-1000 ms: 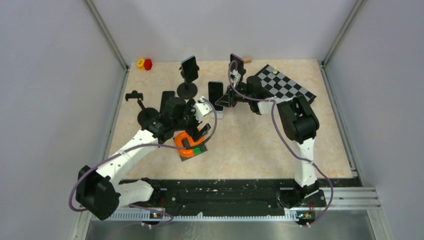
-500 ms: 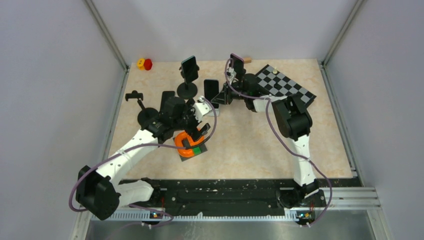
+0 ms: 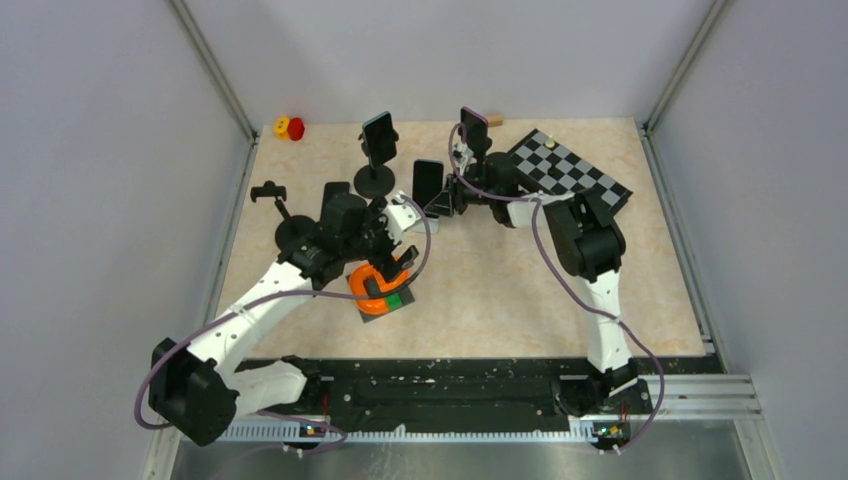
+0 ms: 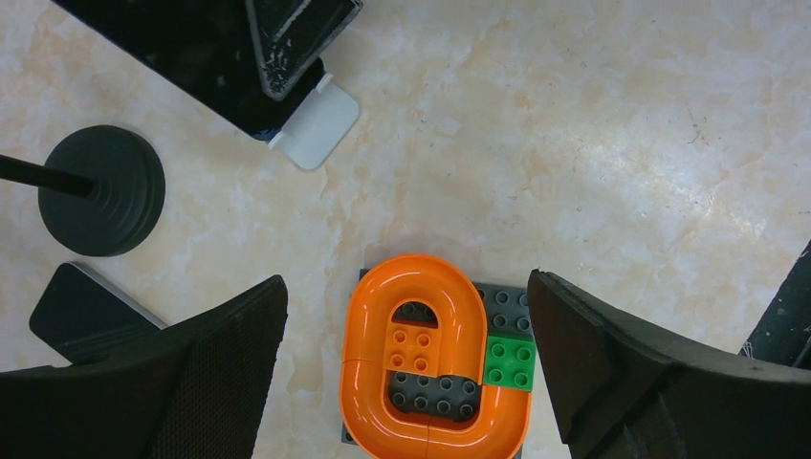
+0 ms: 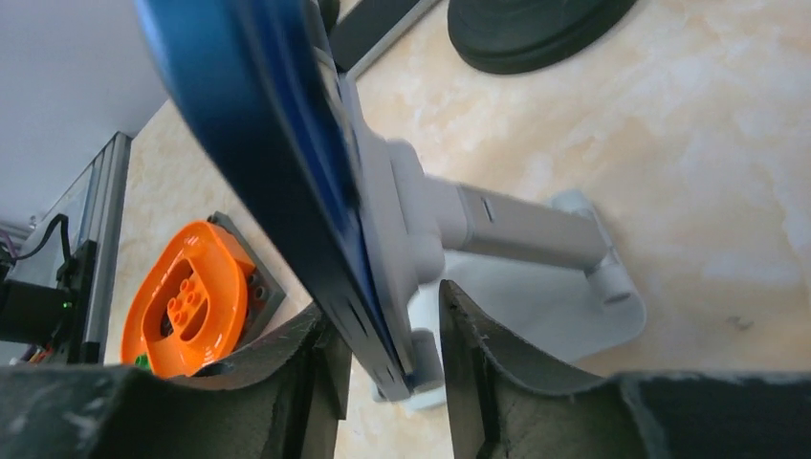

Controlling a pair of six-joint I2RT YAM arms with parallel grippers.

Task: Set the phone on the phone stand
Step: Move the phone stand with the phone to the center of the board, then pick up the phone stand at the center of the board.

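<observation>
A dark blue phone (image 5: pixel 268 143) leans upright on the white phone stand (image 5: pixel 516 229), its lower edge in the stand's lip. My right gripper (image 5: pixel 387 330) straddles that lower edge, open, with a gap showing on the stand side. From above, the phone (image 3: pixel 428 182) stands just left of the right gripper (image 3: pixel 447 200), with the white stand (image 3: pixel 403 208) under it. My left gripper (image 4: pixel 402 287) hangs wide open above an orange brick track (image 4: pixel 430 359), holding nothing. The left wrist view shows the stand's white base (image 4: pixel 320 122).
Black round-based stands rise at the back: one (image 3: pixel 377 150) and another (image 3: pixel 474 127) carry phones, and a third (image 3: pixel 290 232) has a bare clamp. A chessboard (image 3: pixel 565 170) lies back right. A red and yellow toy (image 3: pixel 290 127) sits back left. Another dark phone (image 4: pixel 81 308) lies flat.
My right gripper carried the phone a little left and back onto the white stand, and its jaws have parted. The left arm has barely shifted.
</observation>
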